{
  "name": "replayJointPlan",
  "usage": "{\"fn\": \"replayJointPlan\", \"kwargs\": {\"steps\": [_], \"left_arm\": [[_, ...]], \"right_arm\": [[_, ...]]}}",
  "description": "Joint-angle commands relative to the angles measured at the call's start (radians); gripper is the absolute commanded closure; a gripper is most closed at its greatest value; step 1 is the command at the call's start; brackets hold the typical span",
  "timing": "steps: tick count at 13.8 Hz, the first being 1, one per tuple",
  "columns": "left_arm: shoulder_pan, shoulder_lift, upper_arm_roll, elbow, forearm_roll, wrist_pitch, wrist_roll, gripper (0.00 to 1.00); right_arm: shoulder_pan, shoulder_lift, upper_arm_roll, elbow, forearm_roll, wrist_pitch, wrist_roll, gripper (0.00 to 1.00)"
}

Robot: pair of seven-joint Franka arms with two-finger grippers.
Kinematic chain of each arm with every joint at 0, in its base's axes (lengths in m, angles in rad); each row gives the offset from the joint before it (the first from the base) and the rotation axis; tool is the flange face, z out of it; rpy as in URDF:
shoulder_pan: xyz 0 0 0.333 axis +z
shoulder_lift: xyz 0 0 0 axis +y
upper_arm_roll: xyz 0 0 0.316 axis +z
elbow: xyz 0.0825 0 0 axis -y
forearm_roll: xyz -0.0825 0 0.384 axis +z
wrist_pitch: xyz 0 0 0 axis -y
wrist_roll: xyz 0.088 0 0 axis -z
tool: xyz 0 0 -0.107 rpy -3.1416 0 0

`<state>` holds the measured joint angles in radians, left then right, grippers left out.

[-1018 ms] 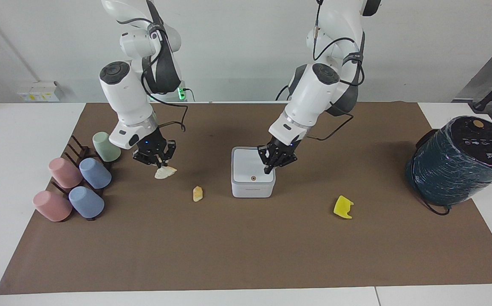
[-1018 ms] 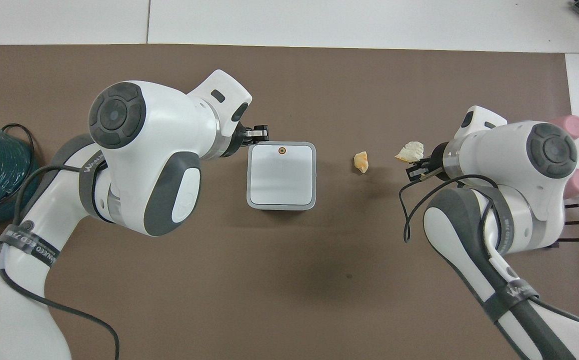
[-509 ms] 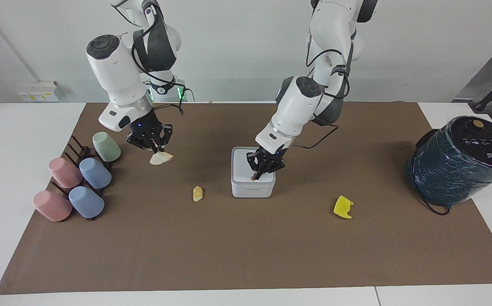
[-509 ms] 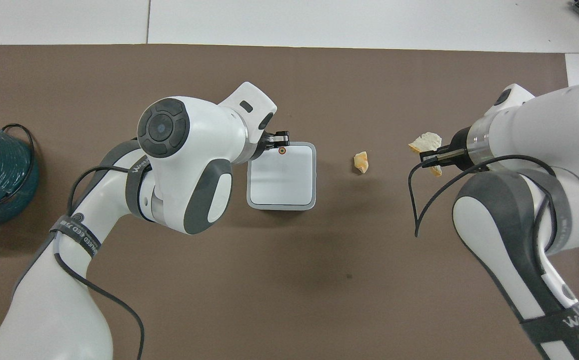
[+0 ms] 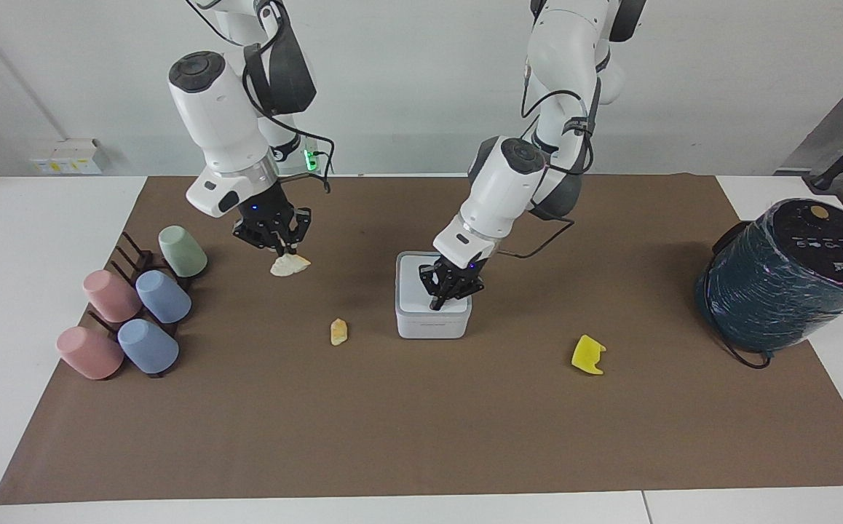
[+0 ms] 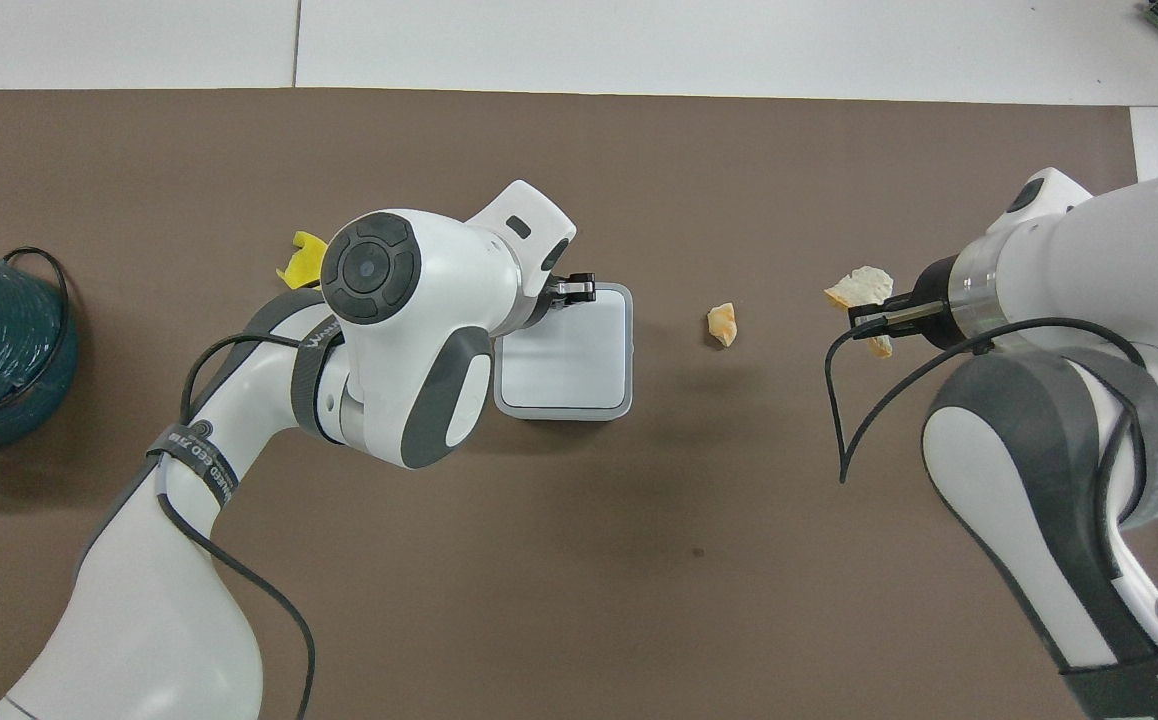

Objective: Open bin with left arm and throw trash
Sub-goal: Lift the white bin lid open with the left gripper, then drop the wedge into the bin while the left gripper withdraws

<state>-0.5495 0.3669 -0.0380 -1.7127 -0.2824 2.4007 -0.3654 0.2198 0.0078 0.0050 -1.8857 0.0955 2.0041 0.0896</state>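
Your brown mat (image 5: 421, 437) carries everything here, with the dark teal cylinder (image 5: 785, 276) at the left arm's end and the rack of pastel cups (image 5: 134, 313) at the right arm's end. The white bin (image 5: 432, 320) sits mid-mat with its lid down, and your left gripper (image 5: 436, 304) is on that lid, fingertips pinched together and pressed where the orange dot should be; the dot itself is covered in both views, so you cannot confirm the tip is centred on it. Push straight down, then lift clear so the lid has room to swing, and do not drag the bin sideways. Your right gripper (image 5: 279, 251) hangs over the mat between the cups and the bin, clamped on the pale beige triangle (image 5: 290, 265), which dangles below the fingertips; wait with it until the lid is up, then carry it over the opening before letting go. The tiny yellow-orange lump (image 5: 338, 331) lies just beside the bin toward the right arm's end. The bright yellow piece (image 5: 587, 354) lies toward the left arm's end, farther from the robots than the bin; from overhead the left arm cuts off part of it.
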Motion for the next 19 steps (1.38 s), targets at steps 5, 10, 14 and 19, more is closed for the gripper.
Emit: {"fn": "replayJointPlan", "kwargs": {"steps": [5,10,14,19], "left_arm": [[0.012,-0.003,0.021,0.102,-0.012,-0.157,-0.001,1.00],[0.132,-0.019,0.027,0.286,0.011,-0.483,0.000,1.00],[0.169,-0.031,0.030,0.343,0.178,-0.667,0.002,1.00],[0.224,-0.051,0.027,0.332,0.253,-0.657,0.023,0.27]], "right_arm": [[-0.005,-0.020,0.004,0.000,-0.003,-0.008,0.021,1.00],[-0.004,-0.037,0.010,-0.001,0.013,-0.012,0.068,1.00],[0.004,0.041,0.075,0.075,0.015,0.024,0.188,1.00],[0.133,0.257,0.101,0.282,0.007,0.042,0.165,1.00]]}}
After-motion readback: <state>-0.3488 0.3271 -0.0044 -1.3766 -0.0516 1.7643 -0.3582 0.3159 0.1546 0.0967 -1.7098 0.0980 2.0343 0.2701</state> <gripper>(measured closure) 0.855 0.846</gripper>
